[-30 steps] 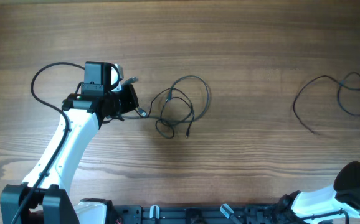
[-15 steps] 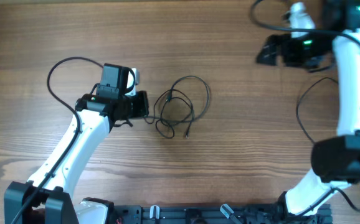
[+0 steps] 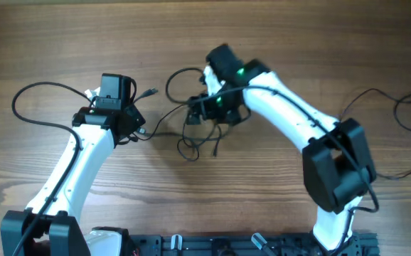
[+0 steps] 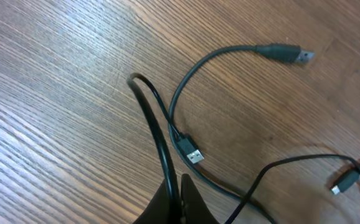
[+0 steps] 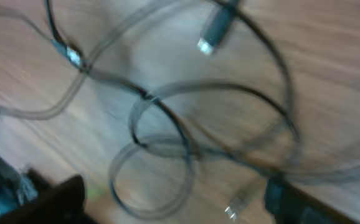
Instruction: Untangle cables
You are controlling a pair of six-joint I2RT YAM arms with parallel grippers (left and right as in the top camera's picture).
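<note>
At the left of the overhead frame, the left hand (image 3: 136, 129) is clenched on one thin black cable (image 4: 158, 134). In the left wrist view this cable rises from the pinch at bottom centre, and a loose USB plug (image 4: 286, 53) lies at upper right. From that hand the strand runs rightward across the bench (image 3: 298, 43) into the tangle of cables (image 3: 198, 135) at frame centre. The right hand (image 3: 218, 112) hangs directly over the tangle, spread open and holding nothing; its own view is blurred. The knot therefore lies to the right of the left hand and just beneath the right hand, which is the nearer one. Any pull apart probably goes along that left-right line.
</note>
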